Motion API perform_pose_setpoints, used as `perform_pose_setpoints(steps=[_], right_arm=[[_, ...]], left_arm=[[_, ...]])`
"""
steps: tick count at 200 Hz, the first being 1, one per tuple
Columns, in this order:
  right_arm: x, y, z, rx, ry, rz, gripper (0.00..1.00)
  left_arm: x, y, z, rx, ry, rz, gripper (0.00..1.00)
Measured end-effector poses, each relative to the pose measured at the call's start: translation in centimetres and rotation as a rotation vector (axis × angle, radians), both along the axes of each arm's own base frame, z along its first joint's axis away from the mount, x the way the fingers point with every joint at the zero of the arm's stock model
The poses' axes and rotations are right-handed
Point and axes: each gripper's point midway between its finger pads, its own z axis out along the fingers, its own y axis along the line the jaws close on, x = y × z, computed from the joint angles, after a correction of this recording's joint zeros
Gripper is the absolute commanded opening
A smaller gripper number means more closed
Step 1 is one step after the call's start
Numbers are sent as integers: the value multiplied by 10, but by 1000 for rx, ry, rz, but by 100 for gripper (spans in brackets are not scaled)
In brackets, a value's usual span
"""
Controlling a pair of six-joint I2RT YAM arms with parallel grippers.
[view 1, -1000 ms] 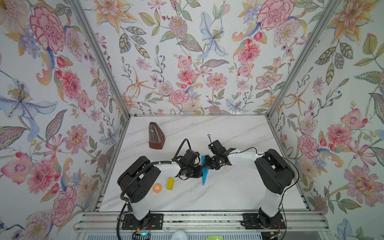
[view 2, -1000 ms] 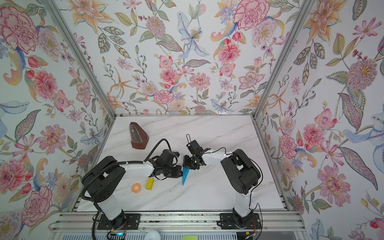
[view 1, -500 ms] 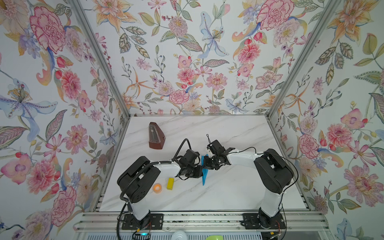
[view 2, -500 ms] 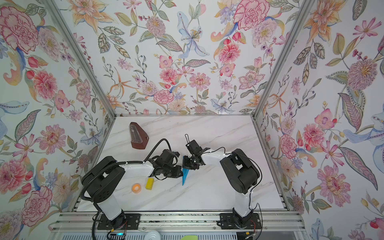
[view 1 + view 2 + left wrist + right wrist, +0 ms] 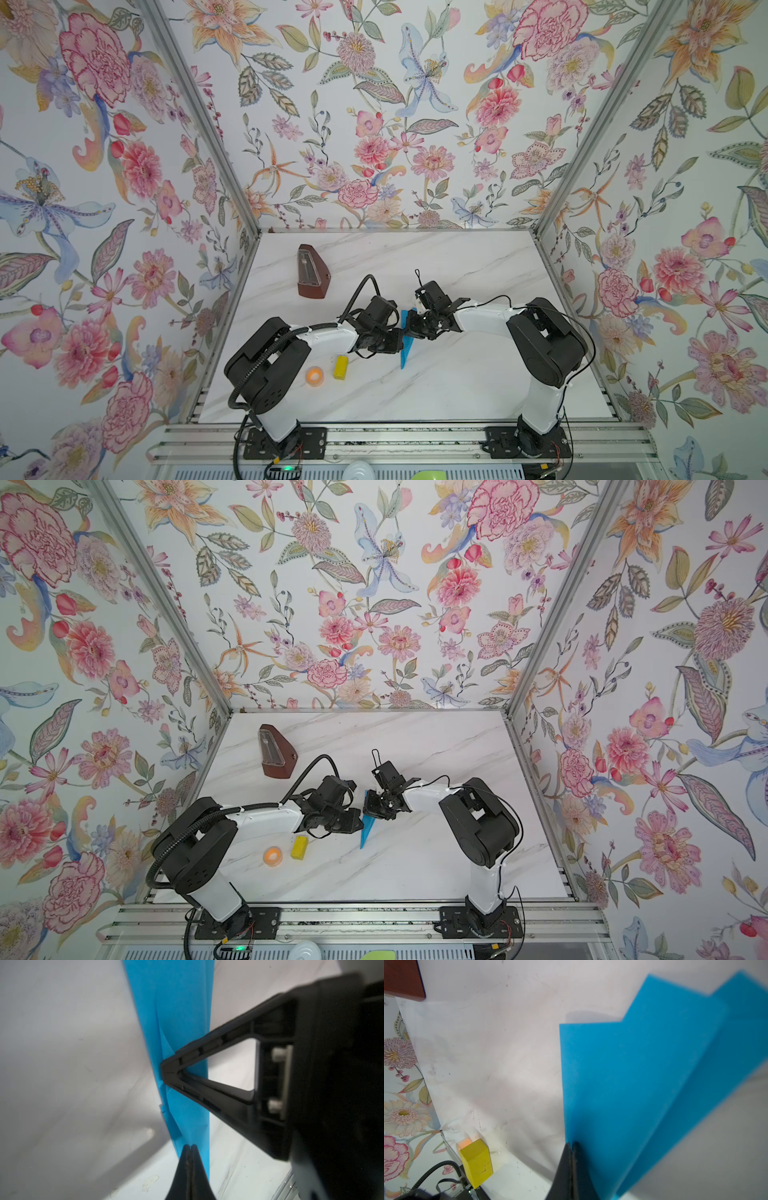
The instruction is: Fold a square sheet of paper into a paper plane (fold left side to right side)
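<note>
- The white marbled counter carries everything. Places below are given from the yellow block, which stands toward its front edge.
- The left arm reaches in just behind the yellow block. The right arm comes in from well beyond it, and the two meet nose to nose. The left has shifted a little to the left over the last second; the right has hardly moved.
- A brown metronome stands well behind the yellow block, toward the back wall and apart from the work.
- The paper plane, already a narrow blue dart, lies near the yellow block on the side away from the tape roll, its point toward the front edge. Its point has swung slightly toward the block over the last second.
- The left fingers are between the block and the paper. They are clenched tight, with their tips at the paper's edge. Whether a layer is nipped between them is not clear.
- The right fingers are also clenched and come from the far side of the plane. In the left wrist view one lies across the paper. In the right wrist view the paper fans away from their tips, and one flap seems raised.
- Since little has moved, this reads as a hold to set a crease late in the folding. On release, the thin paper could spring open or slide.
- An orange tape roll lies just beside the yellow block, untouched.
</note>
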Motion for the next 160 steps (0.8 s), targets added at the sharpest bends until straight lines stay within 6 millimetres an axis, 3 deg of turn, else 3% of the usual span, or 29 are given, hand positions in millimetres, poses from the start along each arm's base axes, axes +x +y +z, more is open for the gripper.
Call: perform_pose_setpoints(steps=[75, 160], right_arm=[[2, -1, 0, -4, -12, -29, 0], [2, -1, 1, 1, -9, -42, 0]], left_arm=[[-8, 4, -17, 7, 44, 5, 0], [-11, 1, -16, -19, 56, -2, 0]])
